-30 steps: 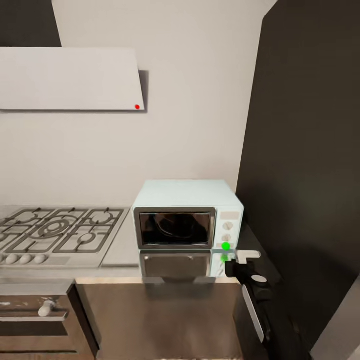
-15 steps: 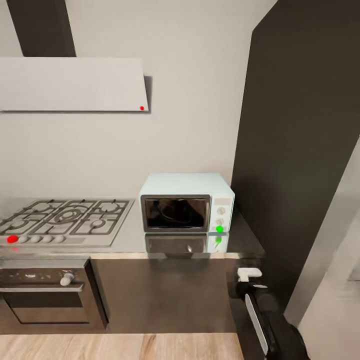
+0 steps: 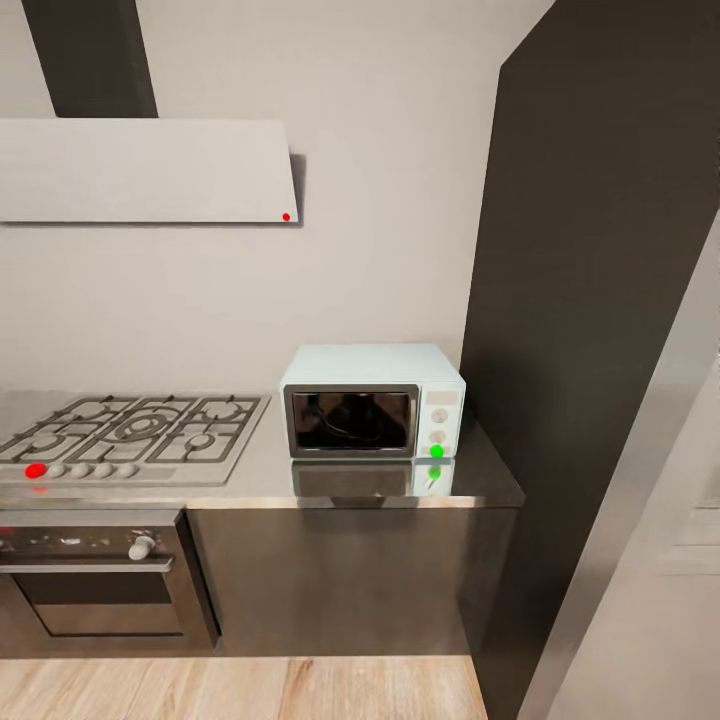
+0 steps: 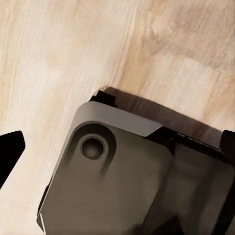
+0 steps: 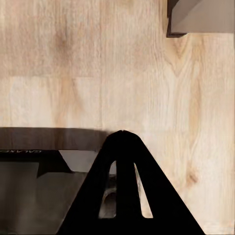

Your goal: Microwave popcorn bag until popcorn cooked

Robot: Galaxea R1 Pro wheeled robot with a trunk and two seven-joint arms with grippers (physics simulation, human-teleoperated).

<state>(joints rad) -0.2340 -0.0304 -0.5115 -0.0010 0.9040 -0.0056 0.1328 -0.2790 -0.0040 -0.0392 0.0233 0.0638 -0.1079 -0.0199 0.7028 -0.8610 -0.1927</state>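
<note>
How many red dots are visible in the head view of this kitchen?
2: one red dot at the flat grey range hood's lower corner, one red knob light on the steel gas hob's front edge.

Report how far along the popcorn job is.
Looks mostly done: the microwave sits on the countertop with its door shut and a green dot lit. Nothing is in hand; the right gripper points at wood floor. The popcorn bag isn't on the counter; whether it's cooked inside is unconfirmed.
</note>
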